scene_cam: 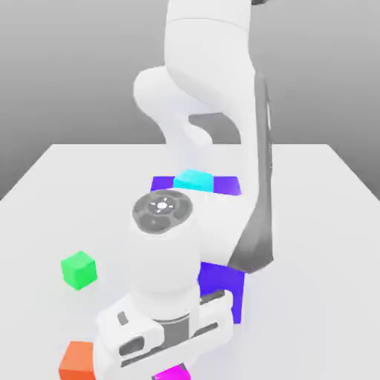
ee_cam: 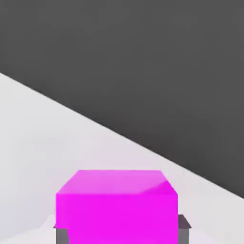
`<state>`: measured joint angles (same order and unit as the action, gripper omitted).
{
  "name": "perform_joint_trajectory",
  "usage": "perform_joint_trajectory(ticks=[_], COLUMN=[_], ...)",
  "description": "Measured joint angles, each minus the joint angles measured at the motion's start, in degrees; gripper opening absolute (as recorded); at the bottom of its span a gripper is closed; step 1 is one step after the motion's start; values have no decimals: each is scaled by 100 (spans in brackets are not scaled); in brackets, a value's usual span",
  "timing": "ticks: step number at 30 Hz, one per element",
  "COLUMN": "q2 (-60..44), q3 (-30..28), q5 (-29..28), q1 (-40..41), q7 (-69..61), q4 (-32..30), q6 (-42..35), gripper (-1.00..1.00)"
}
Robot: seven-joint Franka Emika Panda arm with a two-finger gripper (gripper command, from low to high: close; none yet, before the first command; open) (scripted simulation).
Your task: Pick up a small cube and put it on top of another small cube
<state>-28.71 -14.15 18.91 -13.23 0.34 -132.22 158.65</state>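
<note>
Magenta cube (ee_cam: 116, 206) sits clamped between the jaws; lift it straight off the bench (ee_cam: 38, 143) before swinging toward the orange-red cube (scene_cam: 77, 360).

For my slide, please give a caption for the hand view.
Gripper shut on the magenta cube, grey fingers on both sides, above the white table.

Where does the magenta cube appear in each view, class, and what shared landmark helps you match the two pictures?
Exterior view: magenta cube peeks out at the bottom edge, under the arm's hand.
Hand view: it sits low in the middle, large, between the pincer's grey fingers.
Shared landmark: the white table beneath it.
</note>
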Motion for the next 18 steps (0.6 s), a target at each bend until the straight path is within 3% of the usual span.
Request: perform_joint_trajectory(ticks=[7,18], q2=[871,1787], q3=[-604,-1586], q5=[-582,-1596], q1=[-236,483], q7=[439,-854], q4=[-272,-1096], q6=[-661,-977], gripper=[-100,-100])
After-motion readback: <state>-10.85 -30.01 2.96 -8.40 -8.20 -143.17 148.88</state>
